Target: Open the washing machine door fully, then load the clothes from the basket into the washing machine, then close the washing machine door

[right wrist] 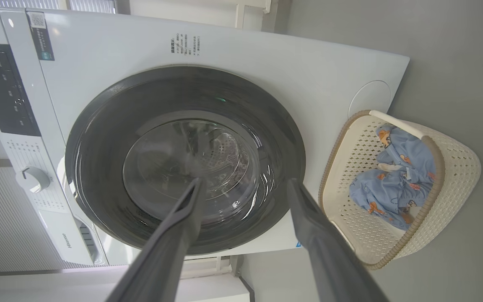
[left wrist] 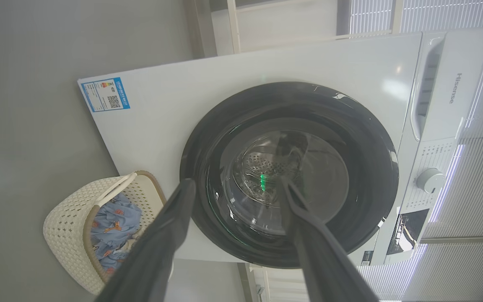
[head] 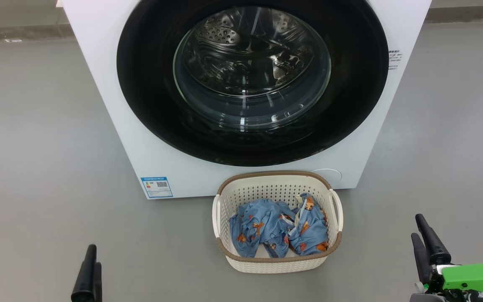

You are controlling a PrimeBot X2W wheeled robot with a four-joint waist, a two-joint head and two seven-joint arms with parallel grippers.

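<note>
1. The door [head: 149, 84] is shut flush against the washer [head: 99, 84], and the steel drum shows through its glass. We judge that opening it is the step in hand.
2. The left gripper [left wrist: 237, 184] and right gripper [right wrist: 245, 182] both have their fingers spread apart. They hold nothing and hang well short of the door.
3. The basket [head: 273, 174] stands on the floor [head: 36, 147], just in front of the washer's bottom edge and a little right of its middle. The clothes [head: 262, 228] lie bunched inside it.
4. We cannot make out a handle or tell which side is hinged, so we should find the door's free edge first. Then we hook one finger behind the black rim and pull along the hinge's arc, not straight out.
5. We should swing the door to its stop and watch that the arm and door pass clear of the basket.
6. "Hisense" [left wrist: 454, 88] reads on the drawer front beside the dial [left wrist: 430, 180]. A blue sticker [head: 157, 187] with a QR code sits at the washer's lower left corner. Its print, and the small lines right of the door, are too fine to read.
</note>
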